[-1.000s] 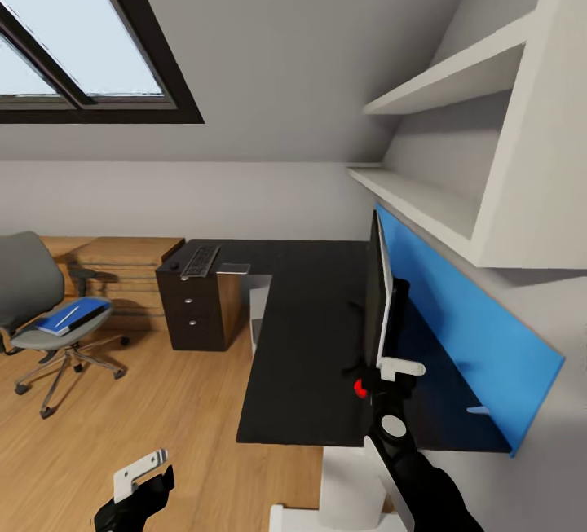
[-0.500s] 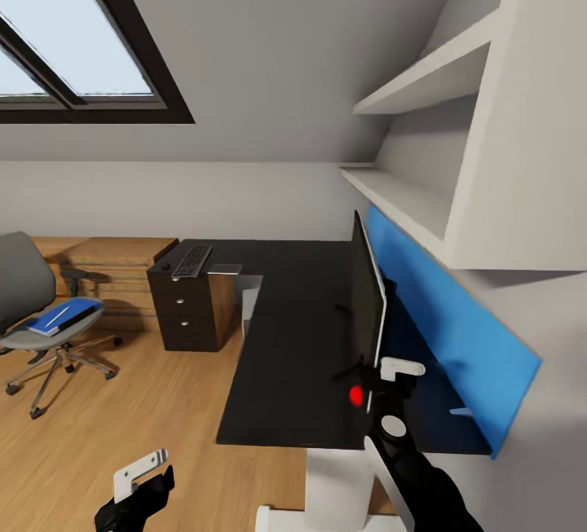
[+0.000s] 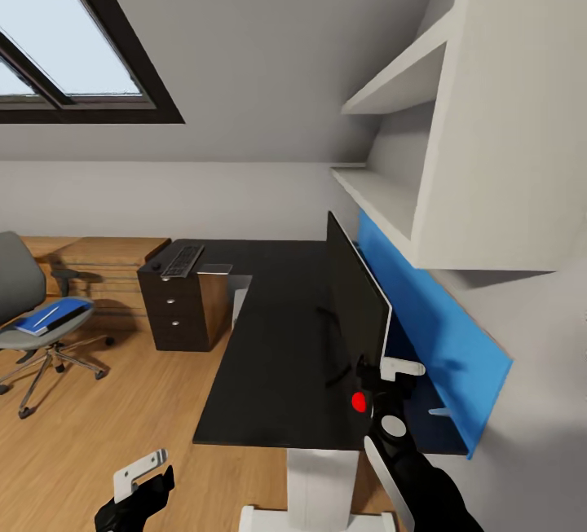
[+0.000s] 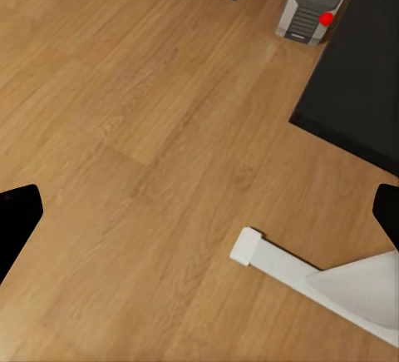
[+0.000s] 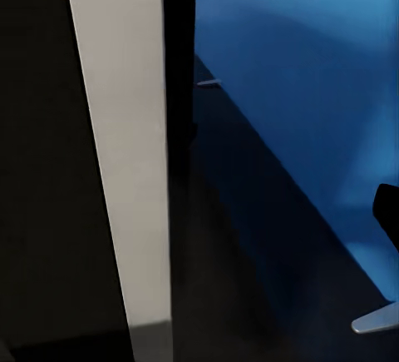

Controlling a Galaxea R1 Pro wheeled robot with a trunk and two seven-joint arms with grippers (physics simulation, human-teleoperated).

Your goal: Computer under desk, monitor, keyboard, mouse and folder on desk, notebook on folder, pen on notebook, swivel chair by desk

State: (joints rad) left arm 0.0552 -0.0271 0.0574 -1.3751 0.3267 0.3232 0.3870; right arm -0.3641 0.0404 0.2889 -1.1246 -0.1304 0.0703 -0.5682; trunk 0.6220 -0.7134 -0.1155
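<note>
Far left, mid-height: swivel chair (image 3: 24,304) carrying blue folder (image 3: 50,317). Lower left: left gripper (image 3: 140,479) low over floor, jaws apart. Centre: keyboard (image 3: 183,260) on drawer unit (image 3: 181,308); black desk (image 3: 277,345). Right of centre: monitor (image 3: 356,297) with right gripper open at its lower edge.

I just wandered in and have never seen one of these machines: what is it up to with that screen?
The robot is tidying a bedroom workspace. Its right gripper is at the near edge of the monitor, which stands on the dark desk; the jaws are open, not clamped on it. The left gripper hangs open over the wooden floor. The keyboard lies on the drawer unit at the far end, and a blue folder sits on the swivel chair.
</note>
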